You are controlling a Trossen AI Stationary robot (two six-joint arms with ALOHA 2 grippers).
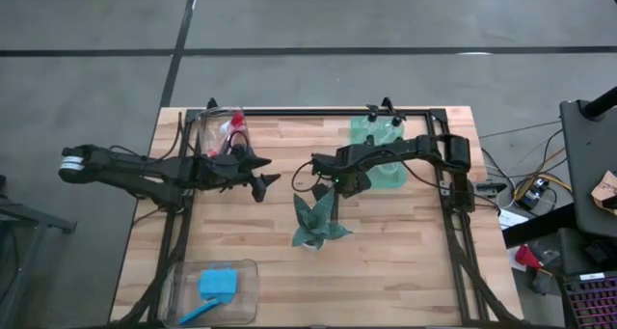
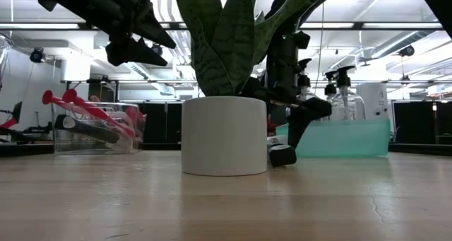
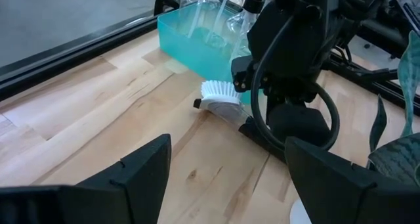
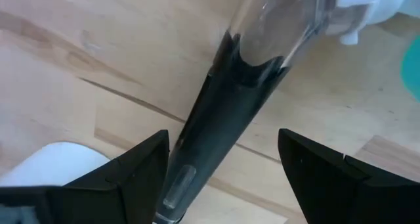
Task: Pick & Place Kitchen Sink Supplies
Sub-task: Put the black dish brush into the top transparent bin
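The right gripper (image 1: 337,182) stood low over the table just behind the potted plant (image 1: 316,223), its fingers (image 4: 131,178) spread to either side of the dark handle of a dish brush (image 4: 216,125) and, as far as the wrist view showed, not yet touching it. That brush lay flat on the wood, its white head (image 3: 220,92) close against the front of the teal bin (image 1: 378,150), which sat behind the plant and to its right and held several clear bottles (image 2: 339,92). The left gripper (image 1: 265,179) hung in the air to the left of the plant, its fingers spread wide and holding nothing. Behind it, further left of the plant, a clear bin (image 1: 220,131) held red-headed brushes (image 2: 78,107). Well in front of the plant and to its left, another clear bin (image 1: 207,292) held a blue sponge (image 1: 218,282).
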